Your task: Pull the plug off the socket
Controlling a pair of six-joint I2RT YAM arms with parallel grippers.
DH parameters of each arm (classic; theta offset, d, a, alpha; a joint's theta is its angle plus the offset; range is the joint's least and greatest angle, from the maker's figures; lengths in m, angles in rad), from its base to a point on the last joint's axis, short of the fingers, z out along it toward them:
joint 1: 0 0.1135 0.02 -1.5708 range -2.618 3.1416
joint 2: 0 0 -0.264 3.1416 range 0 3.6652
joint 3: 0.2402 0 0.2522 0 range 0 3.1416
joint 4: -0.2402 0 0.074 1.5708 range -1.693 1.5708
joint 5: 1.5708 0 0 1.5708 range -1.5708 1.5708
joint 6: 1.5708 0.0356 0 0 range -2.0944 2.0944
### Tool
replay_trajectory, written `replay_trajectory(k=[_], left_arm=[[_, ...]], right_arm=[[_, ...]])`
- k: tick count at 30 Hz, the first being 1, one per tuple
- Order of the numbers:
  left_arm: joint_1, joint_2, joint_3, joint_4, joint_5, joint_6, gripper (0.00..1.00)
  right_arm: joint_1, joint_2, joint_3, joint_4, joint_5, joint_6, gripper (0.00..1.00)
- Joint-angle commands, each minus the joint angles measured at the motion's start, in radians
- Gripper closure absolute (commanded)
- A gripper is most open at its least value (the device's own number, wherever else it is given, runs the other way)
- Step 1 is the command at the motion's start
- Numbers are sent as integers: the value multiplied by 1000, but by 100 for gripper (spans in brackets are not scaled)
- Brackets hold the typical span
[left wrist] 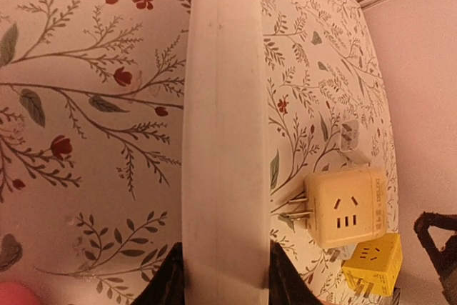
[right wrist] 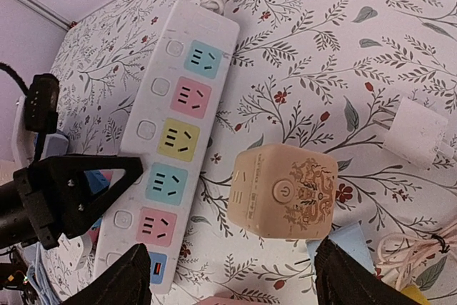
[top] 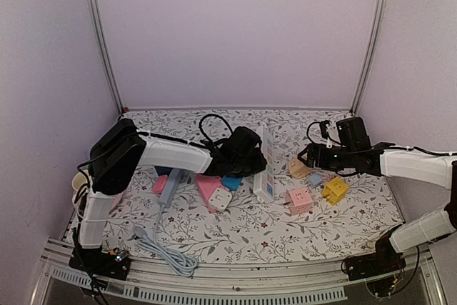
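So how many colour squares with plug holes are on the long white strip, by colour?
Blue sockets: 3
Pink sockets: 2
Yellow sockets: 1
Total: 6 on the power strip, counting the darker blue socket at its end.

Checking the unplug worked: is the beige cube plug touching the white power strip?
Apart. The right wrist view shows floral cloth between the beige cube plug and the white power strip.
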Motion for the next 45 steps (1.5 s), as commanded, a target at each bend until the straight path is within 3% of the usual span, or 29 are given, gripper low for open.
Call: replay_trajectory(k=[1,6,20,26,35,45], left_arm=[[50,73,58,-61,6,68,90],[77,100,99,-48,38,86,74],[117,37,115,-50,68,172,12],[120,-90,2,-10,46,208,10],[119,-392,-346,100,23,209,9],[117,-656,-688,145,0,155,9]], right_arm=[[27,-49,-10,-12,13,16,20],[38,-79,-13,-26,16,23,20],[71,-125,-24,-26,-6,48,17],[108,-127,-24,-17,-6,67,16],[237,-111,-16,32,21,119,16],[430,107,89,125,51,162,16]])
